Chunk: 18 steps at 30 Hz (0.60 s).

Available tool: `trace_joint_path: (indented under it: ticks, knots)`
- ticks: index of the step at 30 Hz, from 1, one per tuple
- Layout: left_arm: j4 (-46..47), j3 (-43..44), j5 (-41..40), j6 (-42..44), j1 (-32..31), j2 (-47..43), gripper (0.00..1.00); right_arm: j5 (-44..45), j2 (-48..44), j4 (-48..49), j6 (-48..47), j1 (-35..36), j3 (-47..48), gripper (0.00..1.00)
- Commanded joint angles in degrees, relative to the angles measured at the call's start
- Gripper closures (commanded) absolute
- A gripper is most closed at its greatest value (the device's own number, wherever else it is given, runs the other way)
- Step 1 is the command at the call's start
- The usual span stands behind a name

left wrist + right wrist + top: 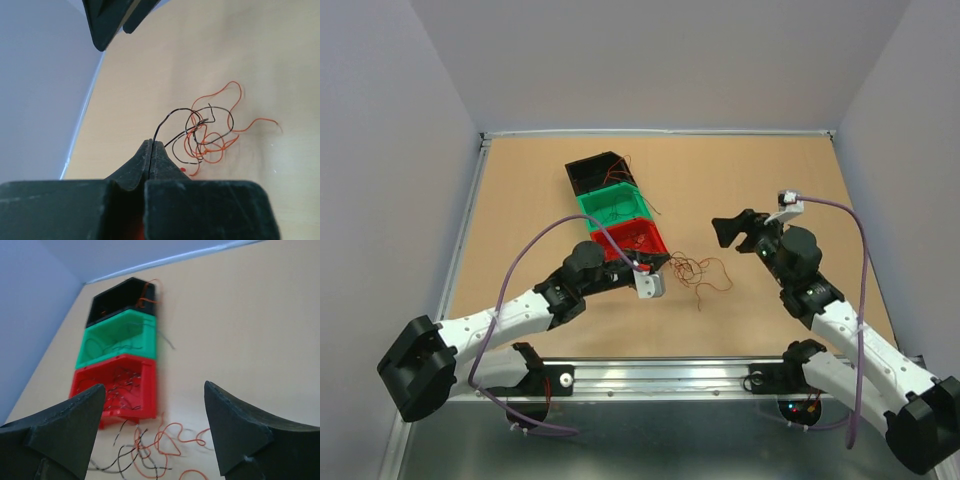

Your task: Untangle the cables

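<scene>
**Progress: partial.** Three bins, black [592, 172], green [612, 203] and red [632, 238], are set in a row on the table [520, 200]. Thin cables are seen lying in the red and green bins, and orange ones are draped over the far corner of the black bin. A loose tangle of cables [698, 270], orange-red and black, lies on the table just beside the red bin. Several of its loops are crossed over one another, so it is not yet separated.

**Left gripper** [151, 148]: the jaws are pressed together, and a black cable [161, 125] leading out of the tangle is pinched at their tip.

**Right gripper** [152, 387]: the jaws are spread wide and nothing is held. It is positioned well apart from the tangle, on its right.

**Outstanding:** it is judged that the black strands have to be drawn clear of the orange ones.

**Not determined:**
- The number of cables, in the tangle or in the bins, cannot be counted.
- Sorting by colour cannot be confirmed.
- The right wrist view is blurred, and the tangle is cut off at its lower edge.
- In the top view the cables are too fine for the grip to be checked.
</scene>
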Motion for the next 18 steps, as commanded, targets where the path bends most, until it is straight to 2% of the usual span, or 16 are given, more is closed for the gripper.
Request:
trace_joint_path:
  ticks: [1, 2, 5, 18]
  knots:
    - [2.6, 4.6, -2.4, -4.6, 0.6, -0.1, 1.00, -22.1, 0.7, 13.6, -7.4, 0.6, -1.2, 0.16]
    - [2.5, 5.1, -2.3, -4.9, 0.8, -0.1, 1.00, -27.2, 1.7, 14.3, -7.6, 0.6, -0.9, 0.16]
    - [1.8, 5.4, -1.8, -5.1, 1.2, 0.1, 1.00, -33.7, 5.9, 19.0, -7.5, 1.2, -0.7, 0.14]
    - [0.5, 7.0, -0.9, -7.6, 3.5, -1.0, 1.00, -36.0, 8.8, 22.8, -14.7, 9.1, -1.0, 0.20]
